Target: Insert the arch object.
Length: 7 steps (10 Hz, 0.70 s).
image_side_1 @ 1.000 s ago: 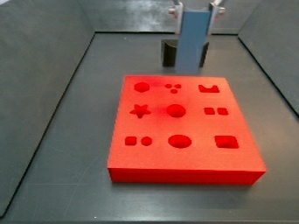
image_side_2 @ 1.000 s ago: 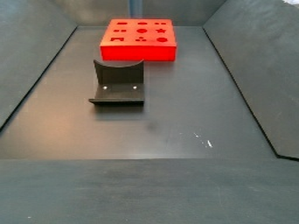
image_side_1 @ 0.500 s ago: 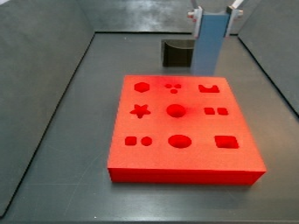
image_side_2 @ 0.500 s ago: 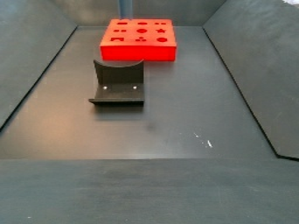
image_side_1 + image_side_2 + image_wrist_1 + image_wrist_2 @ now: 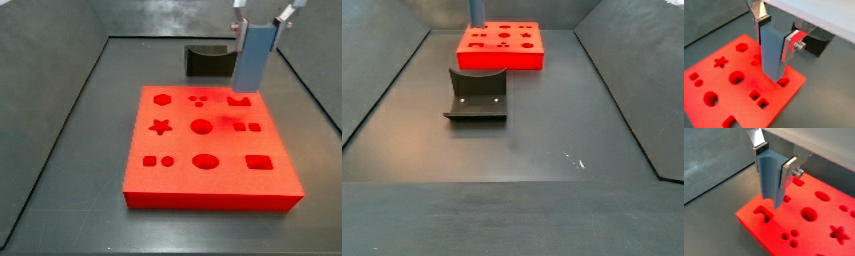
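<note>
Claw (image 5: 771, 165) clamped on tall blue-grey arch block (image 5: 771, 178), long axis upright, poised just above arch-shaped slot (image 5: 764, 213) (corner of flat red cutout board (image 5: 817, 235)); straight descent likely needed.

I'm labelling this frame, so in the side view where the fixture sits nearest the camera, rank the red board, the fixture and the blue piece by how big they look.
1. Red board and fixture: about alike; the fixture sits nearer, so I won't rank them.
2. Blue piece: smallest, cut off by the frame's top edge; the gripper holding it shows in another side view.
</note>
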Tool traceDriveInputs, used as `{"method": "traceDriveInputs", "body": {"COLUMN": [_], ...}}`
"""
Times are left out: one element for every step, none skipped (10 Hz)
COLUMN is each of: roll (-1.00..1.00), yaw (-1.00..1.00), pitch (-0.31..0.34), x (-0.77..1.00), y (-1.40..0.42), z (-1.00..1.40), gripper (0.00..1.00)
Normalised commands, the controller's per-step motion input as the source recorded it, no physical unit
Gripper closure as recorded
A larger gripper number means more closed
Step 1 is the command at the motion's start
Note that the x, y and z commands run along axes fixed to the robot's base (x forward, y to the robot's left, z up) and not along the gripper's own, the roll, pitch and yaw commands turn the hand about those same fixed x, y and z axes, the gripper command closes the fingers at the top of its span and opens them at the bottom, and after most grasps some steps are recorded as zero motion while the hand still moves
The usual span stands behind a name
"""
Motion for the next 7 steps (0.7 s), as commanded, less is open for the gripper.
{"method": "traceDriveInputs", "body": {"roll": [0.23,0.22,0.23,0.29,0.23,0.16,0.11], "yaw": [0.0,0.0,0.0,0.08,0.02,0.0,0.0], "pitch": [0.0,0.0,-0.013,0.0,0.0,-0.031,-0.053], "x": [0.81,0.7,0.55,0.26,0.0,-0.14,-0.16], "y": [0.0,0.0,0.0,0.0,0.05,0.07,0.05], "z": [-0.03,-0.08,-0.14,-0.21,-0.32,-0.29,-0.21], "gripper": [1.0,1.0,1.0,1.0,1.0,1.0,1.0]}}
